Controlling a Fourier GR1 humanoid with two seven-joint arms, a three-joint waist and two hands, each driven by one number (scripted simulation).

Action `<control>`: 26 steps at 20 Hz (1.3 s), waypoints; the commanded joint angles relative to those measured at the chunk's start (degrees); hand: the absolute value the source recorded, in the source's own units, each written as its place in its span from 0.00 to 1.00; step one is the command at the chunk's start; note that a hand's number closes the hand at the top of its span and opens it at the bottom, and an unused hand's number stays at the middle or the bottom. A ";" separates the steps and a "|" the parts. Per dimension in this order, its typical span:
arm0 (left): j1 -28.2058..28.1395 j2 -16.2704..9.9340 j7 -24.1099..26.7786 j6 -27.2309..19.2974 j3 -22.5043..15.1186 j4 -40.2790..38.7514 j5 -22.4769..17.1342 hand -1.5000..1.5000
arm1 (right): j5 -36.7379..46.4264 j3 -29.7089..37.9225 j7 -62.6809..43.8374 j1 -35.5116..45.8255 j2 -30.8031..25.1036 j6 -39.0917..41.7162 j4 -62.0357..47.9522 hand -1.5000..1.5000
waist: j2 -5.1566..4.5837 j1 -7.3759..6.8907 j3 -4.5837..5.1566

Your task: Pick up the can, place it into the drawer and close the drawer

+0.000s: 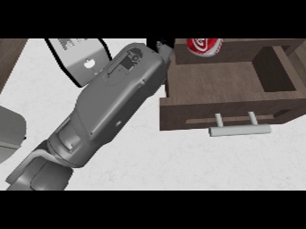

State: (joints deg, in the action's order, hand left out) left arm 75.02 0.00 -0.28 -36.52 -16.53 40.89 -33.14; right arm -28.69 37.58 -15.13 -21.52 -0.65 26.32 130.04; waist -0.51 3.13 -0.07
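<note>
Nearest the lower edge, a grey forearm [109, 112] comes in at the lower left and runs diagonally up and to the right across the pale tabletop [182, 161]. Which arm it is cannot be told for certain from this view (it enters on the left side, yet reaches across toward the right). At the far left edge a rounded grey shape [0, 134] shows, only partly in view.

To the right of the forearm stands the drawer [215, 80], pulled open, its dark wooden front facing the lower edge and carrying a pale bar handle [240, 129] on two short posts. The inside of the drawer is a brown floor with a raised wall and a deeper recess at its right side.

Further up, the forearm ends at the drawer's upper left corner, where only a small black part of the hand [162, 44] shows past the wrist; whether its fingers are spread or curled cannot be told.

Just right of that black part hangs the red can [205, 46] with white lettering, above the far end of the drawer and cut off by the view's upper limit. Left of the forearm, a white computer case with a dark border [79, 58] stands on the tabletop.
</note>
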 commanded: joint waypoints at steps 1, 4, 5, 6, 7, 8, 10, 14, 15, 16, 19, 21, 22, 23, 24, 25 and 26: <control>3.65 0.00 1.84 1.39 -0.57 -6.35 -3.16 1.00 | -1.51 0.76 -0.02 1.10 -1.37 0.48 -0.26 0.00 | -0.09 0.07 0.00; 3.71 0.00 0.94 -3.13 -6.83 -4.68 -6.87 1.00 | -1.55 0.88 -0.84 1.91 -2.10 -0.58 -0.44 0.00 | 0.02 0.26 -0.02; 5.55 0.00 1.02 -3.07 -6.51 -7.04 -7.43 1.00 | -4.79 1.85 -2.60 0.42 -2.58 -1.16 2.48 0.00 | -0.12 1.36 -0.02; 4.33 0.00 2.79 -4.74 -7.76 -6.47 -8.47 1.00 | -0.97 -0.73 -1.59 -0.19 0.46 -0.10 1.81 0.00 | -0.13 0.94 -0.03; 4.28 0.00 3.87 -2.44 -7.10 -8.35 -8.63 1.00 | -3.41 1.91 -3.04 2.89 -4.02 -2.04 -1.39 0.00 | -0.27 0.70 -0.02; 2.78 0.00 4.23 -1.43 -7.68 -7.22 -10.00 1.00 | -1.44 0.79 -1.06 1.56 -1.77 0.07 -1.40 0.00 | -0.12 0.30 -0.02; 4.08 0.00 4.76 -1.76 -7.81 -9.76 -11.04 1.00 | -5.08 2.25 -4.94 0.11 -2.84 -2.37 2.90 0.00 | -0.18 1.07 0.01; 6.51 0.00 4.19 -3.08 -10.92 -13.08 -12.24 1.00 | -2.40 0.48 -1.36 -0.16 0.13 0.64 1.33 0.00 | -0.32 1.29 -0.06; 4.96 0.00 5.14 -2.76 -12.16 -12.52 -12.85 1.00 | -2.73 0.59 -3.64 0.50 -0.62 -1.68 3.96 0.00 | -0.30 1.15 -0.02; 3.31 0.00 3.61 -5.23 -16.01 -8.92 -14.44 1.00 | -1.11 1.93 -0.20 1.53 -1.84 1.11 -2.66 0.00 | -0.22 1.42 -0.09; 4.95 0.00 5.85 -6.15 -14.49 -13.10 -14.72 0.00 | -2.48 0.28 -2.20 0.46 -0.32 0.47 1.49 0.00 | -0.28 1.23 -0.04; 3.29 0.00 6.89 -5.69 -15.20 -13.42 -16.27 0.00 | -3.32 0.33 -2.29 -2.35 0.58 1.35 3.78 0.00 | -0.41 2.31 -0.04; 4.96 0.00 5.33 -8.06 -17.06 -11.91 -17.13 0.00 | -3.37 1.29 -3.16 1.34 -2.54 0.06 1.43 0.00 | -0.44 2.09 -0.05; 6.40 0.00 5.25 -9.10 -16.30 -13.66 -17.34 0.00 | -1.55 -1.39 -5.86 2.05 -0.36 -3.13 5.42 0.00 | -0.63 2.06 -0.01; 4.10 0.00 6.77 -8.93 -17.74 -12.55 -17.76 0.00 | -1.14 -1.56 -2.39 -0.62 0.58 -1.05 4.02 0.00 | -0.47 2.30 -0.06; 6.72 0.00 5.40 -9.47 -16.74 -13.48 -18.71 0.00 | -3.48 1.19 -5.22 2.59 -3.42 -2.76 2.69 0.00 | -0.60 2.26 -0.04; 5.84 0.00 6.48 -6.63 -16.38 -15.66 -18.73 0.00 | -1.04 -1.10 -3.95 2.69 -0.94 -1.93 2.73 0.00 | -0.81 2.03 -0.05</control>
State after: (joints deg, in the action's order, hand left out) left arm 80.53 -0.01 5.41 -43.91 -32.43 27.45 -50.20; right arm -31.00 37.46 -18.67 -20.18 -1.81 25.03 132.55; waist -1.06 5.15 -0.11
